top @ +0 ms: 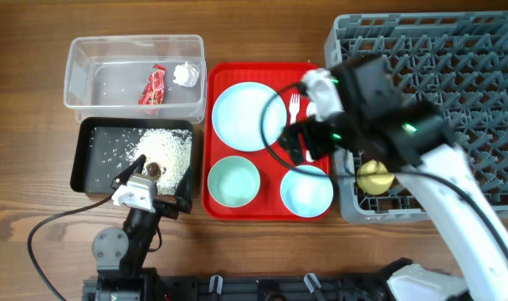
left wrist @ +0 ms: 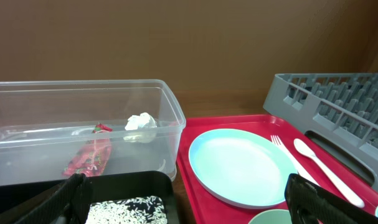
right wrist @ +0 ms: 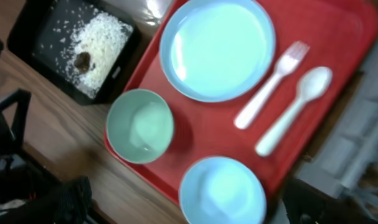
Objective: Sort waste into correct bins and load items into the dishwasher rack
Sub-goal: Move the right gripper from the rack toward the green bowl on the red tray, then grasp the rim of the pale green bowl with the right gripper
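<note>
Two released, empty pincers: left pincer [top: 153, 191] over black tray [top: 90, 176] near rim, right pincer [top: 304, 140] above red tray [top: 270, 192]; rice [top: 166, 146] in black tray; mint bowl [top: 233, 182], light-blue bowl [top: 307, 191], plate [top: 248, 115], fork [right wrist: 269, 87], spoon [right wrist: 294, 109] on red tray; yellow cup [top: 373, 177] in rack [top: 471, 92]; wrapper [top: 154, 88], tissue [top: 187, 73] in clear tub [top: 103, 58].

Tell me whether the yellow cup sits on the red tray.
No, the yellow cup rests inside the grey rack, off the red tray.
</note>
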`<state>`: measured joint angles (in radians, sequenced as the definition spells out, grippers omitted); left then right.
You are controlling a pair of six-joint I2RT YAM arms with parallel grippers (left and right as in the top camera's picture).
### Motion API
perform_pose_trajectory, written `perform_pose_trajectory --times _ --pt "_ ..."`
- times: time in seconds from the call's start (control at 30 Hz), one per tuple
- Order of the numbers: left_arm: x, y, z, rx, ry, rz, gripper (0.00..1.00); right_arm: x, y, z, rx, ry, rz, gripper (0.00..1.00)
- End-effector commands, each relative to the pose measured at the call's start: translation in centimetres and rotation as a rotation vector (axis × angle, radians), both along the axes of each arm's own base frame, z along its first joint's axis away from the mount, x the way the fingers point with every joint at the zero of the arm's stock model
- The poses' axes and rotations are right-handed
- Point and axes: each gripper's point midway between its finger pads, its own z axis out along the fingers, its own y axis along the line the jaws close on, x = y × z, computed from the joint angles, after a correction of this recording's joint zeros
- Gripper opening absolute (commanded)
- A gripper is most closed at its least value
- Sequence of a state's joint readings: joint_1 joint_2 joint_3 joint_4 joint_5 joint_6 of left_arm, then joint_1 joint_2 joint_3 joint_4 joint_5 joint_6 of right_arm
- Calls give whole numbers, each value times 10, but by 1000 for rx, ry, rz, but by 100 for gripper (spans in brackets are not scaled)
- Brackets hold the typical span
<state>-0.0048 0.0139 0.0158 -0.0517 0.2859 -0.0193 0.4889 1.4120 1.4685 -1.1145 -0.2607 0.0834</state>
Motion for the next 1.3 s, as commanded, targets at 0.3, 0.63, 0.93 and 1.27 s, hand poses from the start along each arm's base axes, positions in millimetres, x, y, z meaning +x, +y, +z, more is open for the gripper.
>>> perform_pose_trajectory --times 0.3,0.63,0.93,1.27 --pt "0 1 -1 15 -9 6 100 -24 61 -105 -218 285 -2 83" --pt "0 1 -1 15 -10 6 100 -3 62 -178 -349 339 -7 72" --pt "0 1 -1 15 -9 6 100 -18 65 -216 -373 472 24 14" --pt "0 1 -1 15 -9 6 100 9 57 -148 -317 244 -32 4"
